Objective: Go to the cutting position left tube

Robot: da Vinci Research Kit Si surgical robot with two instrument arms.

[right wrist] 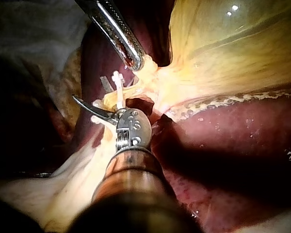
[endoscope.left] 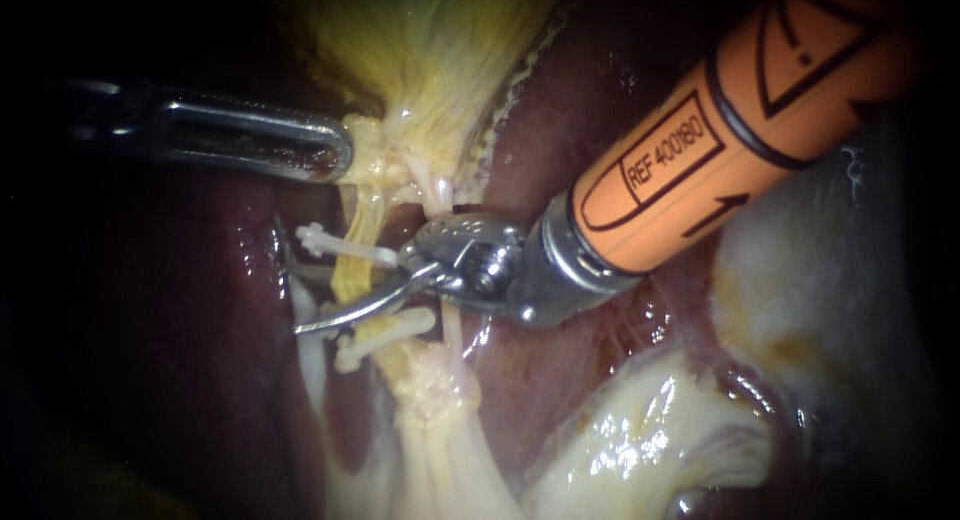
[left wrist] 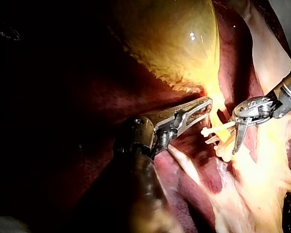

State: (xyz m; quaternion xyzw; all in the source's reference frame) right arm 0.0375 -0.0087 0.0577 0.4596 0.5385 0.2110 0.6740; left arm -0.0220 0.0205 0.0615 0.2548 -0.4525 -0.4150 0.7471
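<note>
Three close views, same left tube (endoscope.left: 352,265)

Dark red liver (endoscope.left: 570,110) behind; edges sink into darkness; light pools centrally.

Centre bright, edges dark; gallbladder (left wrist: 174,43) glints.

Right instrument (endoscope.left: 335,290), upper right of the frame: orange shaft (endoscope.left: 740,110) with black printed outlines and an arrow, a silver collar (endoscope.left: 555,270), a steel hinge (endoscope.left: 465,248) with a round pin (endoscope.left: 488,273), and thin curved blades (endoscope.left: 350,309). Left instrument (endoscope.left: 338,152), upper left: polished steel, long and slotted.
</note>
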